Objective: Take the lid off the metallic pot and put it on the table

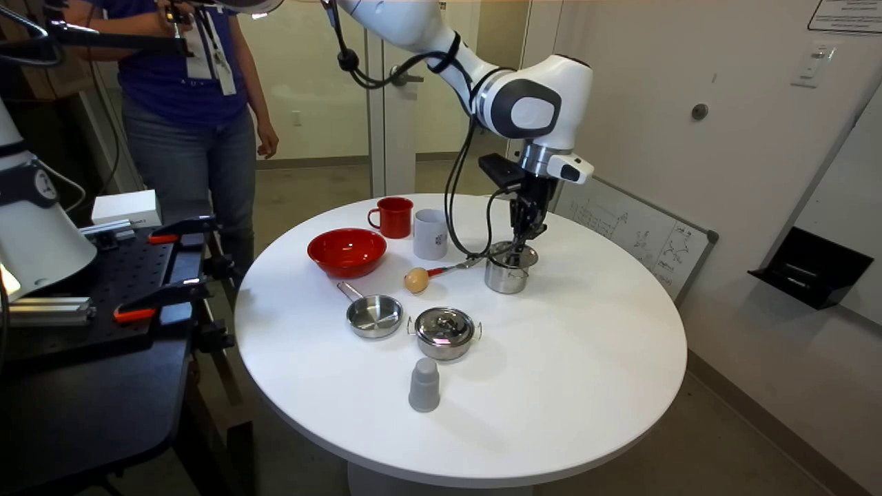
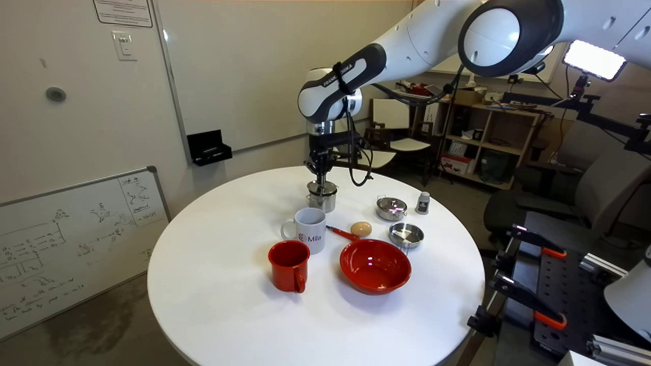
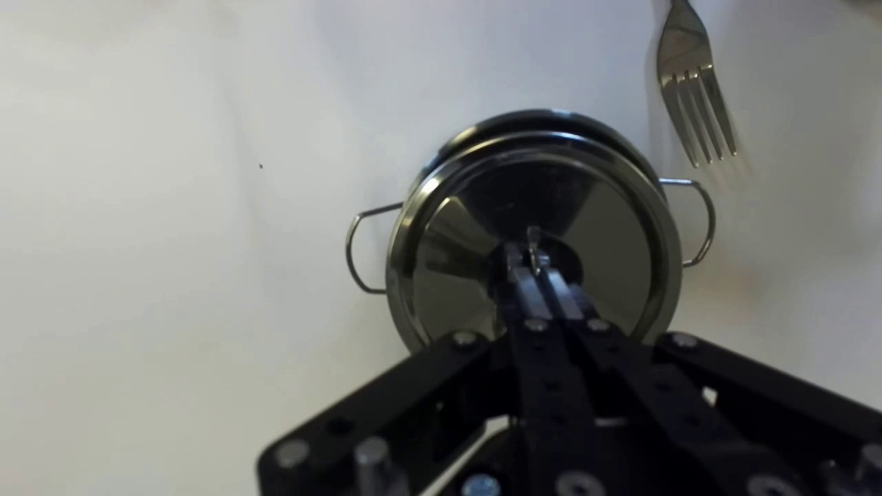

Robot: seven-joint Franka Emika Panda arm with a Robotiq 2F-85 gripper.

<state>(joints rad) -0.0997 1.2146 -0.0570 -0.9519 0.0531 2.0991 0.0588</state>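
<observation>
The metallic pot [image 1: 505, 282] stands upright on the white round table [image 1: 579, 372]; it also shows in an exterior view [image 2: 326, 204]. The round silvery lid [image 3: 613, 255] is over the pot's mouth, and part of the pot's rim [image 3: 544, 122] shows past one side of it. The lid sits slightly off-centre in an exterior view [image 1: 528, 257]; I cannot tell whether it is raised. My gripper [image 3: 530, 265] points down over the lid's middle, its fingers shut on the lid's thin wire handle. It also shows in both exterior views [image 1: 518, 241] [image 2: 321, 178].
A fork [image 3: 692, 76] lies close beside the pot, with a ball-like brown object [image 1: 416, 280] by its handle. A white mug [image 1: 431, 235], red mug [image 1: 395, 218], red bowl [image 1: 346, 252], small pan [image 1: 374, 317], wider lidded pot [image 1: 445, 337] and grey cup [image 1: 424, 387] stand around.
</observation>
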